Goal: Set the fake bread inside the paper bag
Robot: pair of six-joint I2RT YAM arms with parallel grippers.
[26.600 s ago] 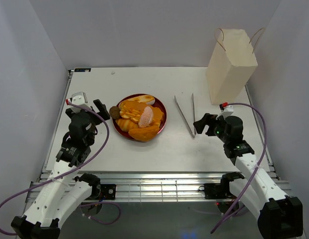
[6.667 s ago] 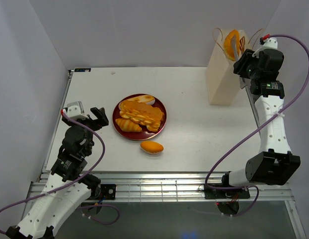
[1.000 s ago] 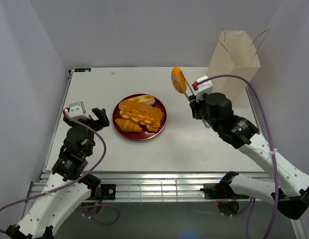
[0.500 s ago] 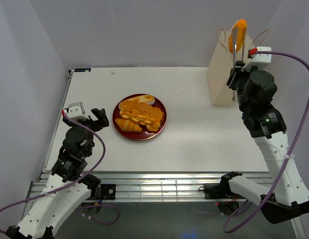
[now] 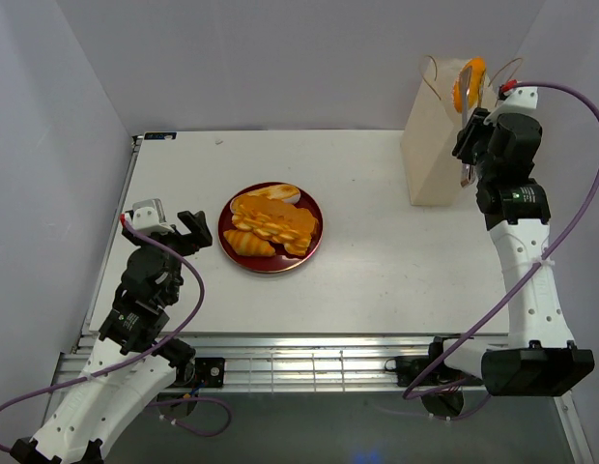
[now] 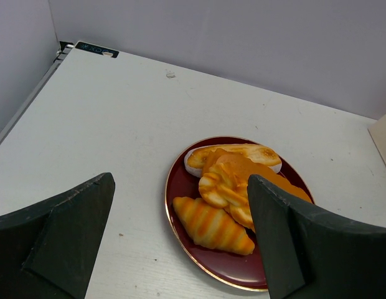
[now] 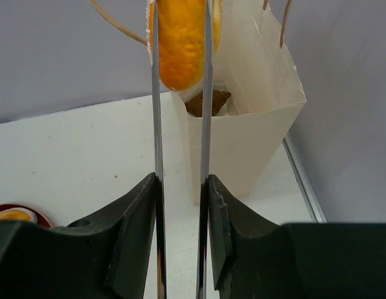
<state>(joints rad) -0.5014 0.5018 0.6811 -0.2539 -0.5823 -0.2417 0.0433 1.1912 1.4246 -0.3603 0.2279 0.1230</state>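
Right pincer [image 7: 180, 184] clamps slim metal tongs [image 7: 157, 124] holding one orange toy bread [image 7: 180, 43] over the single cream paper bag [image 7: 243, 143]. Left pincer [image 6: 180, 184] is spread.

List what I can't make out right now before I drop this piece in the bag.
- Paper bag contents: in the top view its walls hide the inside. The right wrist view shows only one brown piece past the held bread.
- Plate right side: left wrist view, covered by the left jaws.
- Breads on it: overlapping, count unclear in both views.
- Tongs' grip on the bread: cut off by the right wrist view's top edge.
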